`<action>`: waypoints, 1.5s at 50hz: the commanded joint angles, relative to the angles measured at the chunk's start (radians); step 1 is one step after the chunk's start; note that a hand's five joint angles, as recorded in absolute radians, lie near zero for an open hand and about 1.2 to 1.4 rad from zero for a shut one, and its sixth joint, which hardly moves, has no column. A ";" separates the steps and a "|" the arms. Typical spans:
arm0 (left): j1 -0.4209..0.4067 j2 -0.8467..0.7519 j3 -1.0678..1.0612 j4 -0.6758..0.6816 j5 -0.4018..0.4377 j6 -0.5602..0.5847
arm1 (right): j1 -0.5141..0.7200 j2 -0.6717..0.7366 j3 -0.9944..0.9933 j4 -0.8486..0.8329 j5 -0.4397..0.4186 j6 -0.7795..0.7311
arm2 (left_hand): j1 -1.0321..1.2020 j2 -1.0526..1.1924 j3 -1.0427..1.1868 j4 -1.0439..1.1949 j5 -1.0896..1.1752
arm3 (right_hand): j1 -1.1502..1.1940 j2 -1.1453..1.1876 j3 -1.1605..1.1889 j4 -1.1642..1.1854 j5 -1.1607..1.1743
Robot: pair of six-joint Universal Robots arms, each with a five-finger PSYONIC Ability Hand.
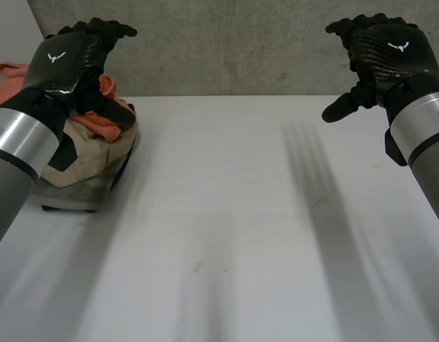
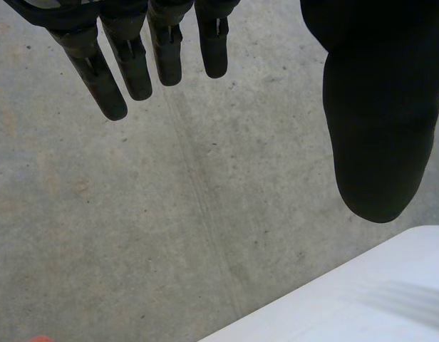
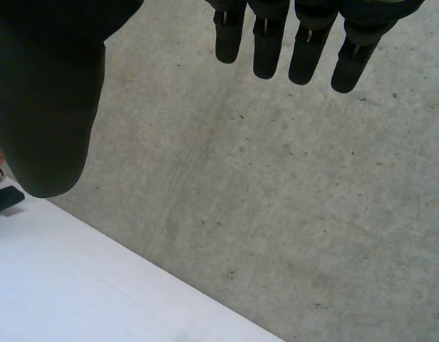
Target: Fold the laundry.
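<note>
A pile of laundry (image 1: pixel 91 160) sits at the far left of the white table (image 1: pixel 234 235): beige and grey-green cloth below, orange cloth on top, with some black parts. My left hand (image 1: pixel 70 57) hovers above the pile, raised off it, fingers (image 2: pixel 127 68) straight and spread, holding nothing. My right hand (image 1: pixel 383 50) is raised over the far right of the table, fingers (image 3: pixel 305 57) straight, thumb apart, empty. In the right wrist view a bit of the pile's cloth (image 3: pixel 4 196) peeks out beside the thumb.
A grey concrete wall (image 1: pixel 241 43) rises right behind the table's far edge. The table's far edge (image 2: pixel 362 285) shows below the left hand's thumb. The pile lies close to the table's left side.
</note>
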 commanded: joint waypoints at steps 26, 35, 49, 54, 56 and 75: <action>0.222 -0.469 0.529 -0.010 0.003 0.177 | 0.004 0.041 0.001 0.002 -0.017 -0.004 | -0.096 -0.103 -0.100 -0.103 -0.101 | -0.097 -0.101 -0.103 -0.099 -0.097; 0.303 -0.845 0.885 0.000 0.011 0.383 | 0.004 0.061 0.003 0.000 -0.018 -0.004 | -0.096 -0.103 -0.100 -0.103 -0.101 | -0.097 -0.101 -0.103 -0.099 -0.097; 0.312 -1.065 1.080 0.006 0.014 0.405 | 0.000 0.116 -0.004 -0.001 -0.020 -0.035 | 0.772 0.764 0.767 0.764 0.766 | -0.097 -0.101 -0.103 -0.099 -0.097; 0.245 -0.985 1.078 0.003 0.006 0.397 | 0.001 0.121 -0.004 -0.001 -0.020 -0.061 | 1.126 1.119 1.121 1.118 1.120 | -0.097 -0.101 -0.103 -0.099 -0.097; 0.210 -0.921 1.066 0.000 0.006 0.394 | 0.000 0.121 -0.004 -0.001 -0.020 -0.063 | 1.126 1.119 1.121 1.118 1.120 | -0.097 -0.101 -0.103 -0.099 -0.097; -0.252 -0.478 0.591 -0.010 -0.003 0.150 | -0.063 0.078 -0.022 -0.003 -0.020 -0.092 | 1.126 1.119 1.121 1.118 1.120 | -0.097 -0.101 -0.103 -0.099 -0.097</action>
